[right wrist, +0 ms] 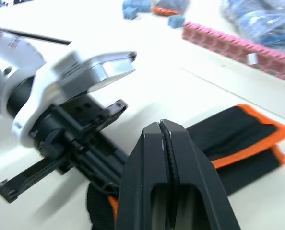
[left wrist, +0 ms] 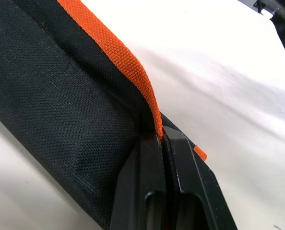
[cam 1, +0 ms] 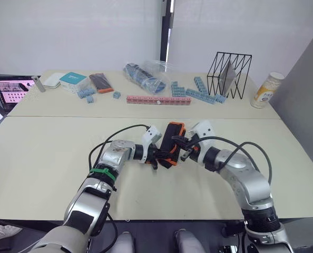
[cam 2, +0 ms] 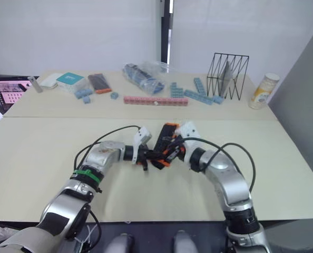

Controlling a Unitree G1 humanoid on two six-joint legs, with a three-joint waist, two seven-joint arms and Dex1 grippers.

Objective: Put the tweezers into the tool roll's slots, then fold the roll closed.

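Mid-table, left hand (cam 1: 155, 156) pinches tool roll (cam 1: 172, 142) orange edge; right hand (right wrist: 164, 132) seemingly closed.

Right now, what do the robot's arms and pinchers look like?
Both arms are shiny silver metal with black joints, and thin black cables loop beside them. The left arm wears a green band. Each wrist has a white block. The left gripper and right gripper have black jaws.

Both head eyes look forward and down across the whole table (cam 1: 40, 174), sharing the tool roll (cam 1: 173, 141) mid-table with the two close, low wrist views.
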